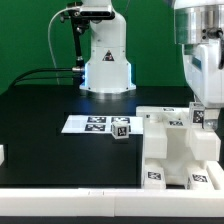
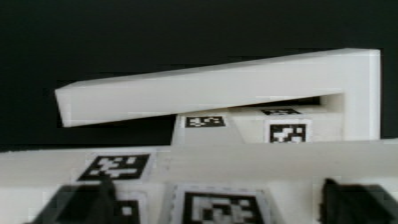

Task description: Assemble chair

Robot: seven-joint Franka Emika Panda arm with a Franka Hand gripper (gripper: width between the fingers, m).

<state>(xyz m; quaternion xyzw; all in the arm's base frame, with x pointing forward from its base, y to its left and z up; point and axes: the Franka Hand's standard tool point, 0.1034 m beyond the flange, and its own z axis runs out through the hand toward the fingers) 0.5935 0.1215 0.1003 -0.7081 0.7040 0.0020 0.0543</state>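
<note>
Gripper: your gripper (image 1: 203,108) is hanging over the chair's end at the exterior view's right. Its fingers (image 2: 80,205) are standing wide apart and are pinching nothing, so it is looking released.
Chair: the half-built chair (image 1: 172,150) is sitting on the surface (image 1: 40,110) at the exterior view's right, near the front rim and directly under the gripper.
Rim: in the wrist view the white rim's corner is standing on the table beyond the tagged bars (image 2: 116,165). You are not seeing whether the chair's joints are fully seated.
Loose part: 1 small block (image 1: 121,128) is lying at the end of the marker board (image 1: 85,124), well apart from the chair. Whether it is touching the board or just beside it is not showing.
Risk 1: if you are pulling away at a slant, 1 finger is likely catching a bar and dragging or tipping the whole chair.
Risk 2: if a chair part is only resting loose, any nudge is shifting it out of line.
Risk 3: a sideways push is sliding the chair toward the front rim.
Risk 4: when you are going for the block, a low sweep is risking the wrist clipping the chair, or a finger snagging the marker board.
</note>
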